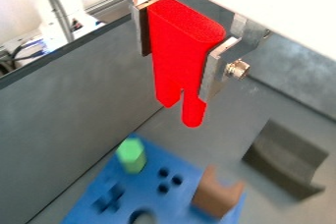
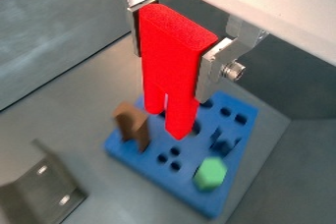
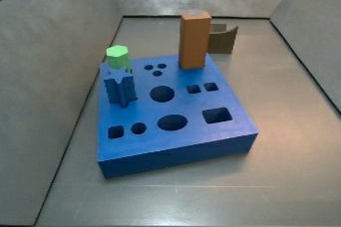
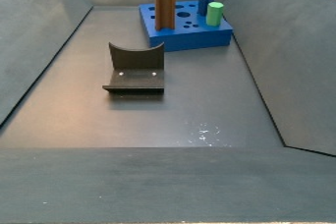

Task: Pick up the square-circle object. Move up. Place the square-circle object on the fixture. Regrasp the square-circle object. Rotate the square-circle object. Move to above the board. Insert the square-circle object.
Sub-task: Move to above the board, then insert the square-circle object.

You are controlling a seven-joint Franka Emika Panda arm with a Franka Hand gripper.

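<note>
Wrist view: the two-finger silver-plate gripper [image 1: 182, 37] is clamped on the bright red elongated block, the square-circle object [image 1: 178, 56]. Jaws closed to the block's width, plates flat on its two sides near the upper end. Long axis hangs straight down from the fingers, lower tip split into two prongs, about equally long. Below it: the thick blue slab w/ holes, i.e. the board [image 1: 125, 196], carrying a green-topped hex peg [image 1: 132, 152] and a tall brown rectangular block [image 1: 215, 194]. The dark grey angled bracket, the fixture [image 1: 289, 158], sits on the grey floor off to one side, empty.

Other wrist cam: same grip, gripper [image 2: 179, 35] pinching the red piece [image 2: 172, 66], nothing else between the plates. Board [image 2: 237, 175] lies directly under the red tip here, brown block [image 2: 132, 127] and green peg [image 2: 210, 175] either side of it. Fixture [image 2: 39, 196] well apart at the edge.

Side view: board [image 3: 170, 139] on the floor, green peg [image 3: 118, 57] and brown block [image 3: 194, 40] standing in it, fixture [image 3: 222, 38] just behind the brown block. Gripper and red piece not in shot, so they're up high.

Other side cam: fixture [image 4: 134, 68] near, board [image 4: 187, 29] beyond, no arm visible.

Judgement: held piece is vertical, above the board. Which hole it lines up w/ can't be told.
</note>
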